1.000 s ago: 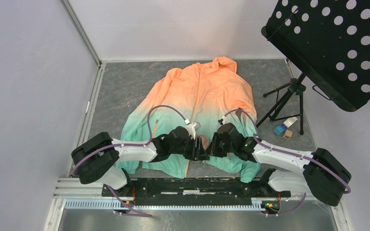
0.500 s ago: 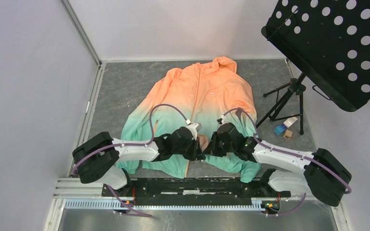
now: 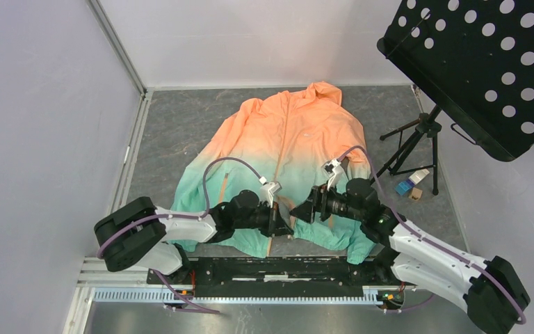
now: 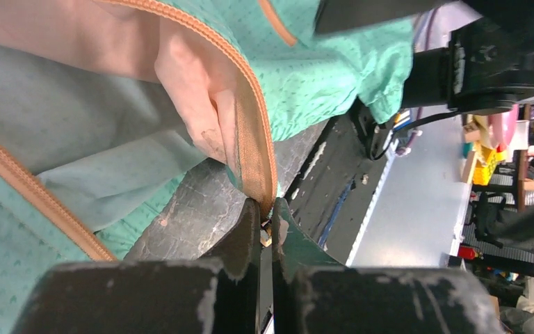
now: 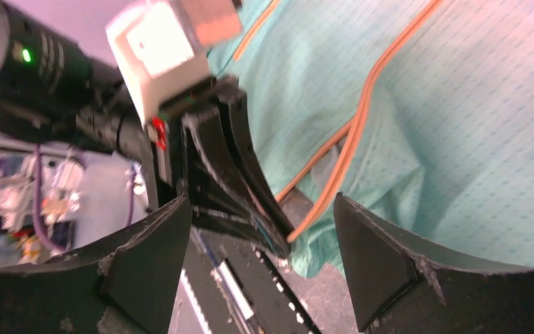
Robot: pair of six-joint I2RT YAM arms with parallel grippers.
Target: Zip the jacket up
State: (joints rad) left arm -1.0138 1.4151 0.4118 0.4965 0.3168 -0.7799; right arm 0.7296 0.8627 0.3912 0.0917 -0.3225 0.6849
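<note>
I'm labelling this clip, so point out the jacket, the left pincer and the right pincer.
jacket [image 3: 285, 132], top view, orange chest panel.
left pincer [image 4: 267, 214], left wrist view, midway between its shut fingertips, clamped on the jacket's edge.
right pincer [image 5: 257, 209], right wrist view, midway between its open fingertips.

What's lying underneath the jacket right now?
Grey mottled table shows all around the jacket; whatever lies beneath the spread fabric itself is covered.

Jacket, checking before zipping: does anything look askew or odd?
The thin orange-to-mint hooded jacket gapes open at the hem, pale lining showing, with the left fingers pinching the orange zipper tape at its bottom end. No damage visible.
</note>
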